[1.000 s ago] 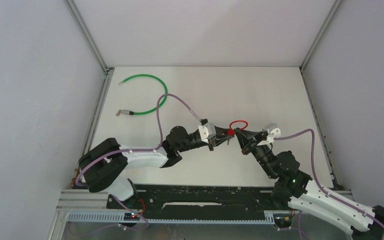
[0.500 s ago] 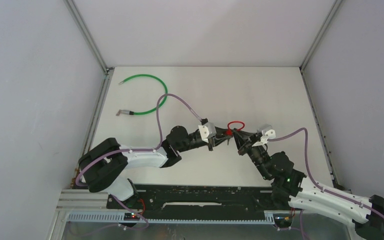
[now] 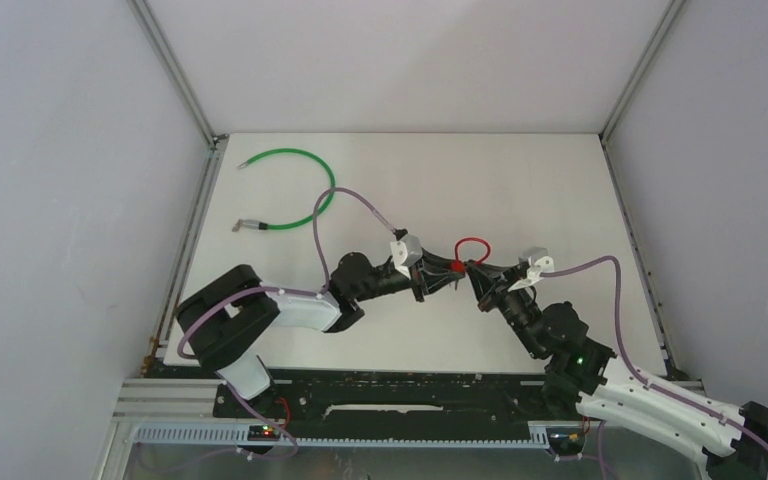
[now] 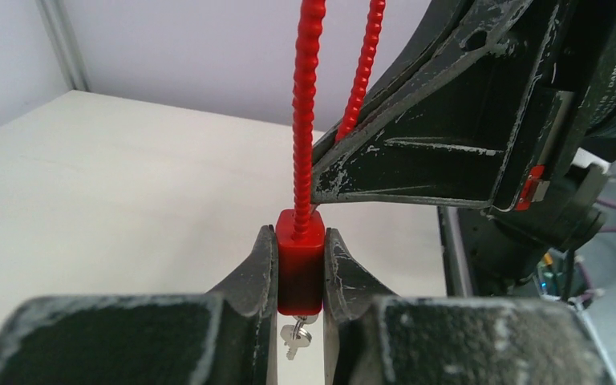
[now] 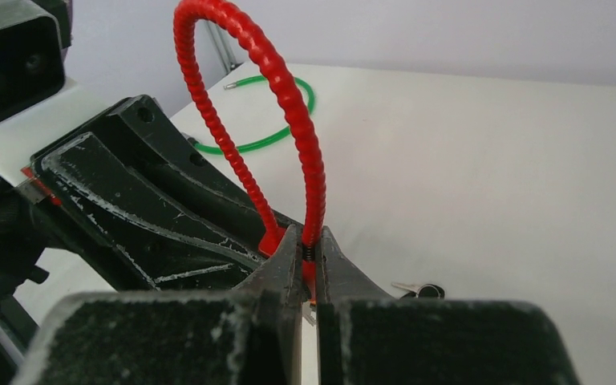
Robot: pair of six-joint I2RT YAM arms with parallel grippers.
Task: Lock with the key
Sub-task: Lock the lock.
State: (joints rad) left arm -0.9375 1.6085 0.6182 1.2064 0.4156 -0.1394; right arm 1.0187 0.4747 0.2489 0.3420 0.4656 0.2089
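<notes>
Lock body: the red lock body (image 4: pixel 299 269) stands upright between your left fingers (image 4: pixel 255 273), lifted clear of the table (image 3: pixel 520 180).
Left gripper: your left gripper (image 3: pixel 438 274) is clamped on the body's two flat sides. I judge this is to hold it steady while the other arm works the cable end.
Red cable: the red cable (image 5: pixel 285 96) leaves the top of the body and arches above both sets of fingers. It then comes back down into the right fingers.
Right gripper: your right gripper (image 5: pixel 309 269) is pinched tight on the cable's free end, just above its bare metal tip and just beside the body. Gripping so near the tip probably keeps the limp cable from buckling as you steer it to the socket. You cannot tell from these views whether the tip is seated.
Key: a small silver key (image 4: pixel 294 338) shows just below the left fingers, under the body. It hangs from the body's underside, clear of the table.
Green cable: the green cable (image 3: pixel 300 190) lies well beyond the left fingers and plays no part.
Change: against a second ago, both grips are unchanged. The lock and both fingertips have sunk slightly. The left wrist has rolled a little, and its shoulder housing has swung inward.
</notes>
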